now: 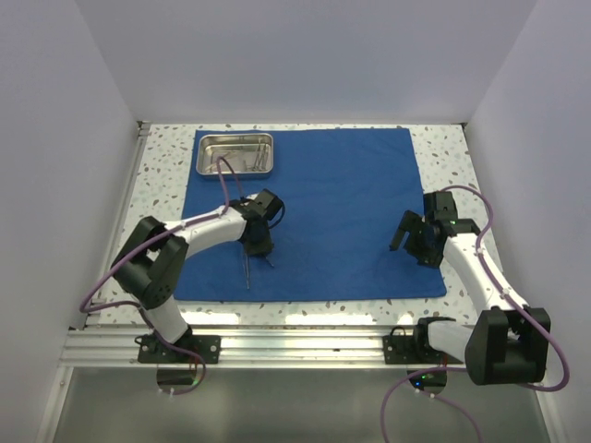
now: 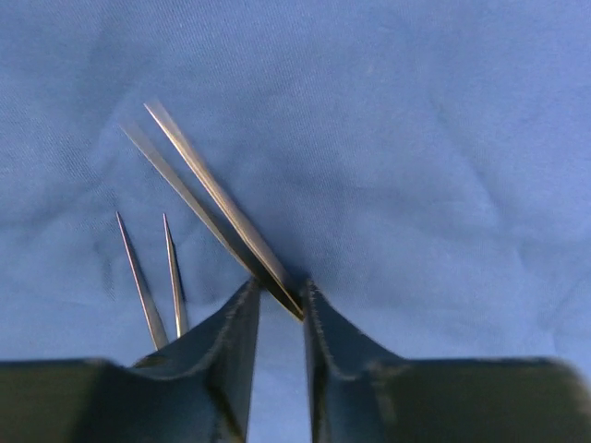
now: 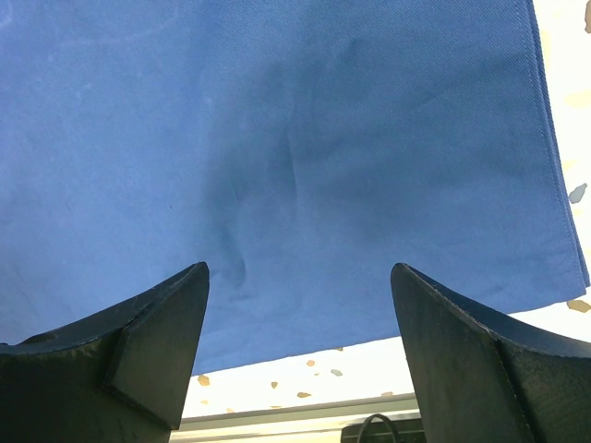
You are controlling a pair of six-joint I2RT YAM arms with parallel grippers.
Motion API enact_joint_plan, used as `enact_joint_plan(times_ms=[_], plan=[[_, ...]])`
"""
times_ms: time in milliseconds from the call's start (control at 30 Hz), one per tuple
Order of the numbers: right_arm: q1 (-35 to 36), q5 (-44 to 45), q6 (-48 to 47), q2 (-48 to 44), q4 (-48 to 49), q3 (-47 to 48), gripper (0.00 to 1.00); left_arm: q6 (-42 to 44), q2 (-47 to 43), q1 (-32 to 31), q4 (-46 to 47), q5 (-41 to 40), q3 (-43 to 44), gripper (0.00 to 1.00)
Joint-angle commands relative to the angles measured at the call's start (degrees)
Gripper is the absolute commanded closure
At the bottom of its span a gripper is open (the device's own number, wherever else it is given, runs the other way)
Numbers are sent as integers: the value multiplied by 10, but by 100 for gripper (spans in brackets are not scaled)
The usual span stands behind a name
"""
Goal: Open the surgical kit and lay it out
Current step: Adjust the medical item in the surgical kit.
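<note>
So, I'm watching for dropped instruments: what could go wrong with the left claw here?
The left claw has only the very end of the tweezers between its fingertips, so they may pivot or slip out. The second thin instrument lies close beside on the blue cloth; the claw could nudge it.

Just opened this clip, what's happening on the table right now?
The blue cloth lies spread flat, the steel tray on its far left corner. The left claw is low over the cloth, fingers either side of the end of flat steel tweezers; whether they grip is unclear. A second, pointed instrument lies beside them. The right claw hovers open and empty near the cloth's right edge.
</note>
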Motion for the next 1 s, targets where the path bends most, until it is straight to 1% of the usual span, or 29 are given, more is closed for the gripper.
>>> enact_joint_plan(times_ms=[0, 100, 133, 200, 233, 267, 533, 567, 767, 900, 933, 967], plan=[[1, -3, -13, -1, 8, 6, 16, -12, 2, -4, 19, -9, -7, 74], [1, -3, -13, -4, 8, 5, 16, -11, -1, -4, 21, -10, -11, 78], [1, -3, -13, -4, 8, 4, 16, -12, -2, -4, 21, -10, -12, 84], [1, -3, -13, -3, 9, 4, 16, -12, -4, -4, 16, -11, -11, 91], [1, -2, -13, -4, 9, 4, 16, -12, -7, -4, 14, -12, -10, 98], [1, -2, -13, -4, 9, 4, 16, -12, -10, -4, 8, -14, -9, 100], [2, -3, -12, -5, 15, 1, 16, -15, -82, -5, -55, -38, -15, 100], [1, -14, -12, -6, 15, 1, 16, -16, -88, -4, -59, -36, -17, 100], [1, -18, -11, -4, 20, -1, 16, -19, -138, -5, -71, -17, -50, 100], [2, -21, -12, -4, 21, -2, 16, -17, -152, -9, -77, -13, -69, 100], [2, -21, -12, -4, 22, -3, 16, -15, -155, -10, -75, -10, -73, 96], [2, -21, -11, -5, 22, -3, 16, -14, -157, -10, -74, -9, -81, 89]])
